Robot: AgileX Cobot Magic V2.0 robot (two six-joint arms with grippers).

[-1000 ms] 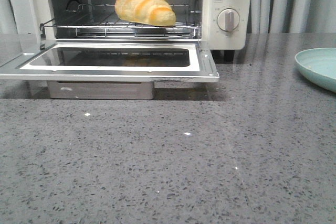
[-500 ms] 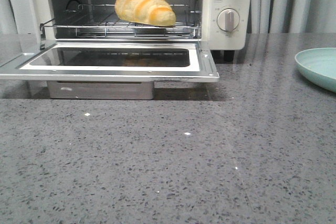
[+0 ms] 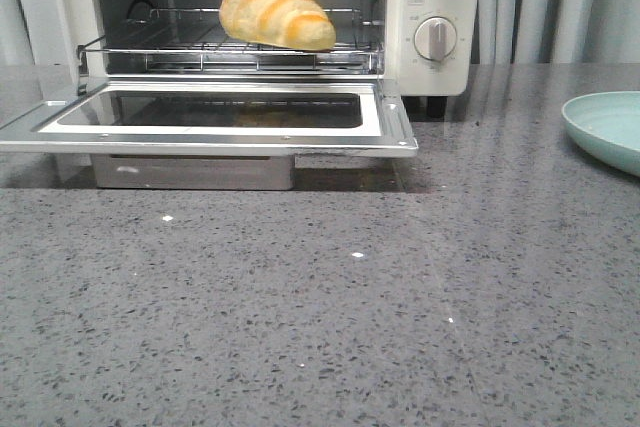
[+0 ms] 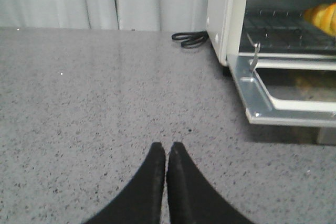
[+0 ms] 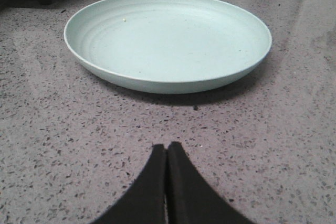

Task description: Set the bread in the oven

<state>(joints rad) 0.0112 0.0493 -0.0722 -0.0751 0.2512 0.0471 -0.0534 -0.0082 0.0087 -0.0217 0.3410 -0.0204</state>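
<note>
The golden striped bread [image 3: 277,12] lies on the wire rack [image 3: 230,52] inside the cream-white oven [image 3: 435,17], whose glass door [image 3: 215,117] hangs open and flat. A sliver of the bread [image 4: 324,18] also shows in the left wrist view, with the oven [image 4: 223,19] off to one side. My left gripper [image 4: 167,146] is shut with nothing in it, over bare counter well short of the door. My right gripper [image 5: 167,147] is shut and holds nothing, a short way in front of the pale green plate [image 5: 168,40]. Neither gripper shows in the front view.
The pale green plate [image 3: 605,127] sits at the right edge of the grey speckled counter [image 3: 320,307]. A black cable [image 4: 190,38] lies beside the oven's outer wall. Pale curtains [image 3: 550,2] hang behind. The open door juts forward over the counter.
</note>
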